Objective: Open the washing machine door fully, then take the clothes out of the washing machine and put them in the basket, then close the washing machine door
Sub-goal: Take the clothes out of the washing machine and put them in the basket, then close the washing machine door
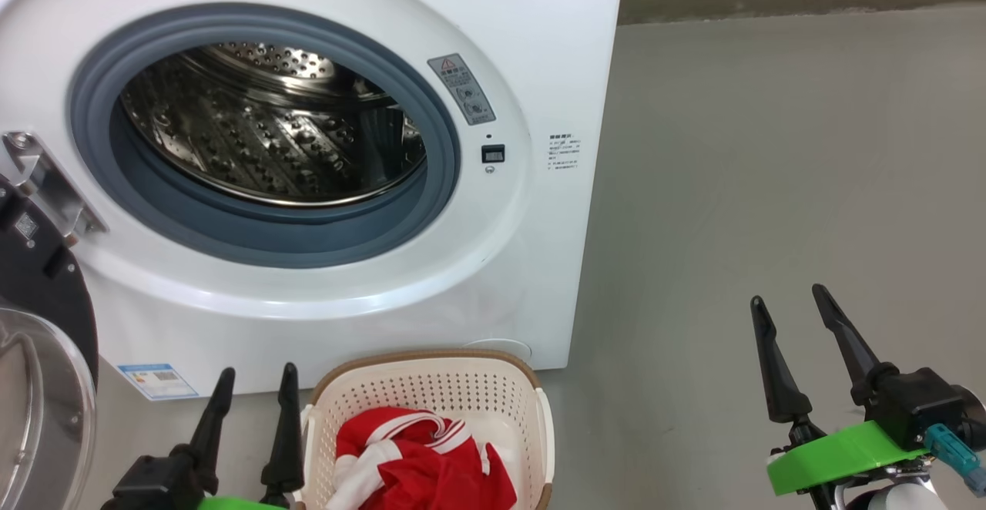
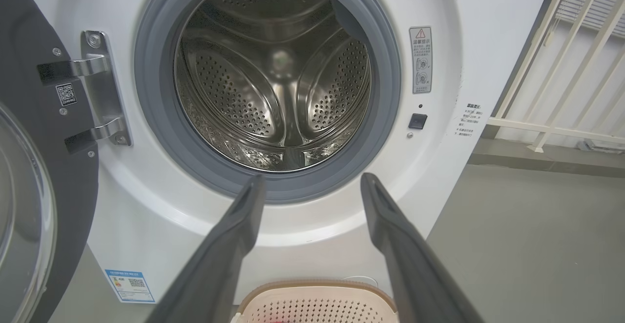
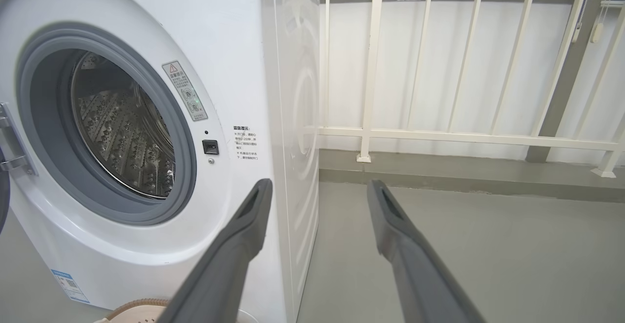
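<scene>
The washing machine door [image 1: 42, 294] stands swung wide open at the far left of my head view, hanging on a silver metal hinge [image 1: 50, 179]. Its broad rim is glossy black, and the clear glass centre bulges outward below it. Right of the hinge is the washing machine [image 1: 539, 32], a big white box sitting on the floor. Its round opening is ringed by a grey rubber gasket [image 1: 431, 209], and inside that a perforated steel drum [image 1: 269, 132] shines. A small blue label [image 1: 158, 380] is stuck at the lower left corner of the machine's front.

My left pincer [image 1: 257, 377] sits low at the left, just beside the basket, its two dark fingers spread apart and holding nothing. In its wrist view the fingers point at the lower edge of the opening.

The basket [image 1: 431, 387] stands on the floor right in front of the machine, below the opening. It is cream plastic with perforated sides and a brown woven-look rim. The clothes [image 1: 416, 464] lie crumpled inside it, bright red fabric with white bands.

My right pincer [image 1: 789, 296] is well apart at the lower right, over the bare grey floor [image 1: 770, 148], fingers also spread and gripping nothing. Its wrist view shows a pale railing [image 3: 439, 135] beyond the machine's side.
</scene>
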